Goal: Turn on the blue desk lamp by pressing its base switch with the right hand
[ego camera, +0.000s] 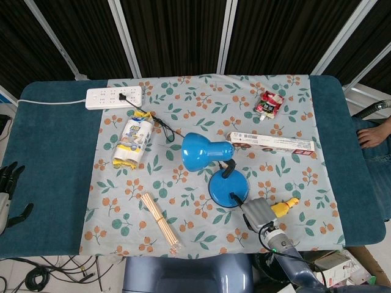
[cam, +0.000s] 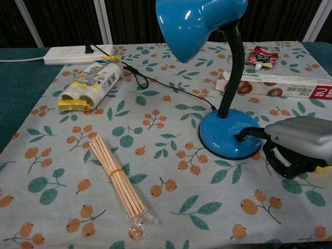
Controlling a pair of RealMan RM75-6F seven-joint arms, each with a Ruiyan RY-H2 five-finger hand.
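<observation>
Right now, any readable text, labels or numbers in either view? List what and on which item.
None reads with confidence.
long box: large white characters on red at its right end, cut off by the frame; smaller print blurred.
red pouch: printing too small.
yellow-and-white roll pack: markings blurred.
power strip: no legible marking.
blue lamp: no text visible.

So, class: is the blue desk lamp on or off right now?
Off, apparently: the blue desk lamp casts no glow on the cloth, though its bulb is hidden. The right hand touches its base.
</observation>
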